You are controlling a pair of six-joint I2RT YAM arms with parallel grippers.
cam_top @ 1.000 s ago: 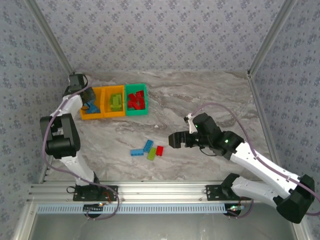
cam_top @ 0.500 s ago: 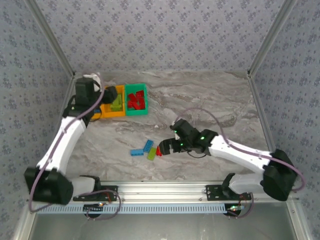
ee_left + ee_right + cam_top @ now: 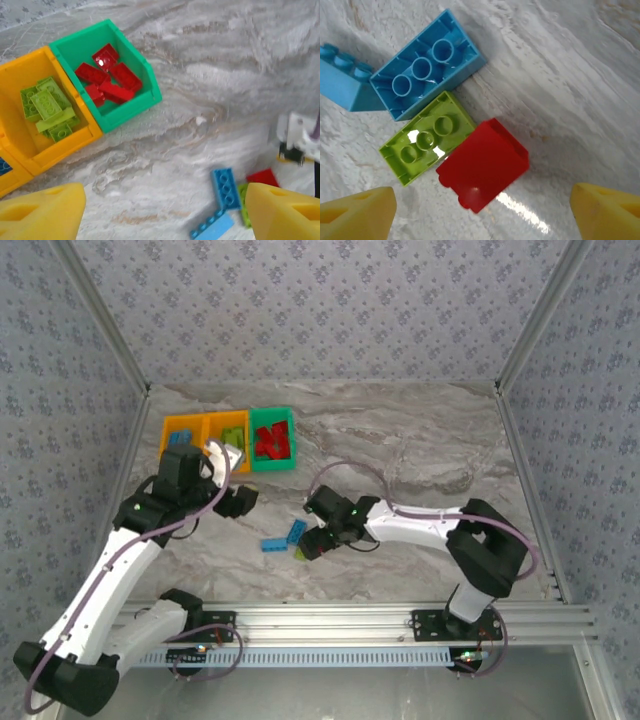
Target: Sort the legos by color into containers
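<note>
Marble tabletop (image 3: pixel 570 75) bears red lego (image 3: pixel 482 170) between spread right jaws

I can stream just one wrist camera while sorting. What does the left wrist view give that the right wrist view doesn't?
Left wrist's extra: the green bin holding red bricks, and an orange bin holding lime bricks. Right wrist's extra: close detail, such as the hollow underside of the blue brick, facing up. Shared: that loose blue brick, the lime brick and the red brick lying together on the table.
</note>
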